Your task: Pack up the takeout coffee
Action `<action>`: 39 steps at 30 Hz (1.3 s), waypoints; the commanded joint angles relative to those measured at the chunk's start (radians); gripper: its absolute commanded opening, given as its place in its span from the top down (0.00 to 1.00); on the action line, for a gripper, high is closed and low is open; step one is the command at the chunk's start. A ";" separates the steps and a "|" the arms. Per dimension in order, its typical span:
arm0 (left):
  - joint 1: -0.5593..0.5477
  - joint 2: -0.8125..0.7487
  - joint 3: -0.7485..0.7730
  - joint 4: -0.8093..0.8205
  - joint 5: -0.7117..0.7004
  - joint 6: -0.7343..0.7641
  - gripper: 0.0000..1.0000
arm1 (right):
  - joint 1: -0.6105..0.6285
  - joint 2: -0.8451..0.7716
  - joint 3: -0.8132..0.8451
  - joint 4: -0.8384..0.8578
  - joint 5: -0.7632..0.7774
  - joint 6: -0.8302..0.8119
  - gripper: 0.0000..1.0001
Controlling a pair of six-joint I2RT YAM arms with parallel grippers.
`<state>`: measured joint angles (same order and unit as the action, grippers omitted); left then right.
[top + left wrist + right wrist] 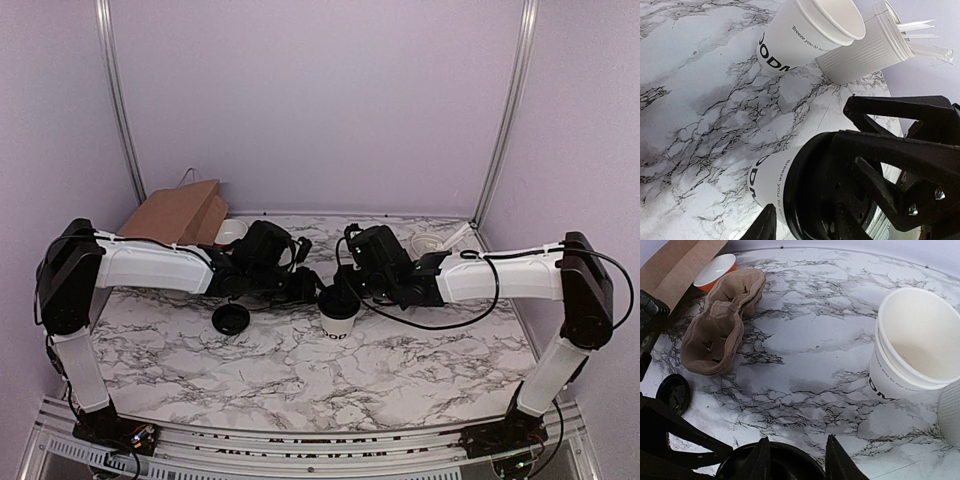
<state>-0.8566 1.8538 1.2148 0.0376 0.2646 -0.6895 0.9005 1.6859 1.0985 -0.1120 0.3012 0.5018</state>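
The cup stands on the table, in front of the bag and well to its right, upright, with the black lid on top of it. Both arms meet over it.

The left gripper is at the cup's side that faces the bag. Its wrist view shows one finger just beside the cup wall, and the other is lost in the dark parts. So I cannot tell if the jaws hold the cup or only stand around it.

The right gripper comes from the side away from the bag. Its jaws are partly apart and they stand over the lid. Nothing is pinched between them, and I cannot tell if they touch the lid.

I judge the step in hand to be the closing of the cup, and it looks almost done. The packing is not yet begun: the carrier lies just in front of the bag, with nothing in it. A spare lid lies on the table between the bag and the cup.

The next move needs a lid that is seated all round. After that, one gripper should take the cup by its wall, keep it upright and carry it toward the bag, into a carrier pocket.
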 commanded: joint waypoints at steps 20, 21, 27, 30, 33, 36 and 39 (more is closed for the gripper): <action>-0.005 0.032 0.073 -0.289 -0.076 0.090 0.56 | -0.051 -0.018 0.078 -0.228 -0.136 -0.017 0.59; -0.005 0.032 0.076 -0.291 -0.075 0.091 0.56 | -0.053 -0.018 0.082 -0.228 -0.136 -0.018 0.58; -0.005 0.028 0.104 -0.302 -0.066 0.097 0.54 | -0.052 -0.017 0.108 -0.233 -0.136 -0.025 0.57; -0.005 0.026 0.115 -0.307 -0.064 0.103 0.54 | -0.053 -0.017 0.116 -0.238 -0.134 -0.032 0.56; -0.005 0.024 0.121 -0.313 -0.063 0.104 0.53 | -0.053 -0.018 0.124 -0.245 -0.128 -0.035 0.56; -0.005 0.020 0.123 -0.315 -0.063 0.105 0.53 | -0.053 -0.020 0.130 -0.249 -0.128 -0.039 0.56; -0.005 0.013 0.121 -0.317 -0.067 0.106 0.52 | -0.052 -0.021 0.136 -0.256 -0.126 -0.042 0.55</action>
<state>-0.8631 1.8538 1.3289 -0.1925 0.2249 -0.6010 0.8524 1.6714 1.1896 -0.3244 0.1772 0.4751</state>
